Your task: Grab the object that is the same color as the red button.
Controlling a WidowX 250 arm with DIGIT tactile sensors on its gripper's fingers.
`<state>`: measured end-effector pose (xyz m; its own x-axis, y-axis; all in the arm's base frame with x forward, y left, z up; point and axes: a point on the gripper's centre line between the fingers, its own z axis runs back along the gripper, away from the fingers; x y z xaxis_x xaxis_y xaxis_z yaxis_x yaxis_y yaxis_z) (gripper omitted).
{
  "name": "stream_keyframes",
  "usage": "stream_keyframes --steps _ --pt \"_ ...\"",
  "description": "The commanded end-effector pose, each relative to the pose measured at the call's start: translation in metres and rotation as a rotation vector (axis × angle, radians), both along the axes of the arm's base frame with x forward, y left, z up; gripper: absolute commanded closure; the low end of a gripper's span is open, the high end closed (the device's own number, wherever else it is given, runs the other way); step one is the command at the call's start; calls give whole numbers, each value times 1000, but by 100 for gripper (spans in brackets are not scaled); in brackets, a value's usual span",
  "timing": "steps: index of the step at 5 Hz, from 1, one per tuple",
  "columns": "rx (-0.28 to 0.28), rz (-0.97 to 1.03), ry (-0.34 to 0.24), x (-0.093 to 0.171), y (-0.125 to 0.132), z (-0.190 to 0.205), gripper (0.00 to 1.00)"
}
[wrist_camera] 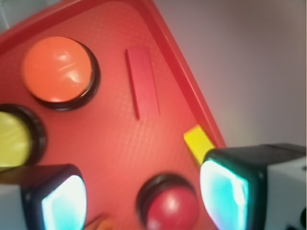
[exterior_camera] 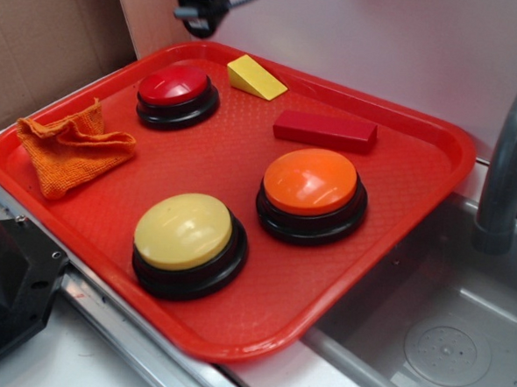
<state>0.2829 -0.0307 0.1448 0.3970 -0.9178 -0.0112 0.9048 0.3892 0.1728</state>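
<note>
Hovering open pincer (wrist_camera: 144,196) above red button (wrist_camera: 171,207)

A plain red block (exterior_camera: 325,130) matches the dark-red button (exterior_camera: 174,84) on a textured red tray (exterior_camera: 435,182).

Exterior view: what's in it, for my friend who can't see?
A red plastic tray holds three round dome buttons, dark red, orange and yellow, plus a flat red block, a yellow wedge and an orange cloth.
</note>
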Motion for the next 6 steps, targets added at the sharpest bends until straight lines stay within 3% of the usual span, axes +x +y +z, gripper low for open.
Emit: stream_keyframes --steps 1,3,4,6 --pt "-42 17 22 19 -5 -45 0" --pt "-45 -31 62 18 -21 -78 0" --pt "-29 -35 52 17 -27 -93 0" --pt "-29 9 -30 39 -32 -94 0"
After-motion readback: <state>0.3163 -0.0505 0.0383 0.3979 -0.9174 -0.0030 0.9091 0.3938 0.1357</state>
